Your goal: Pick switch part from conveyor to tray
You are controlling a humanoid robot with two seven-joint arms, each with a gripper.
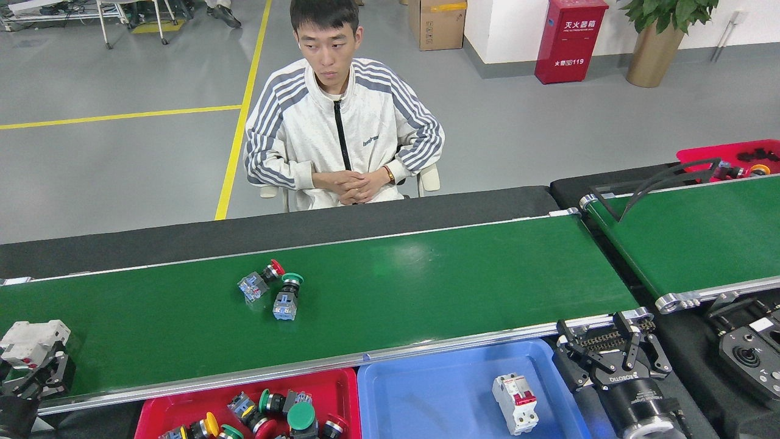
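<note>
Our long green conveyor [396, 286] carries two push-button switches [271, 289] left of its middle and a white switch part [30, 342] at its left end. Our left end effector [33, 375] closes around that part; our right end effector [615, 360] is spread apart beside the blue tray [426, 402].

a factory floor: conveyor [378, 292], yellow floor lines [234, 122], red fire-extinguisher box [570, 39].
</note>
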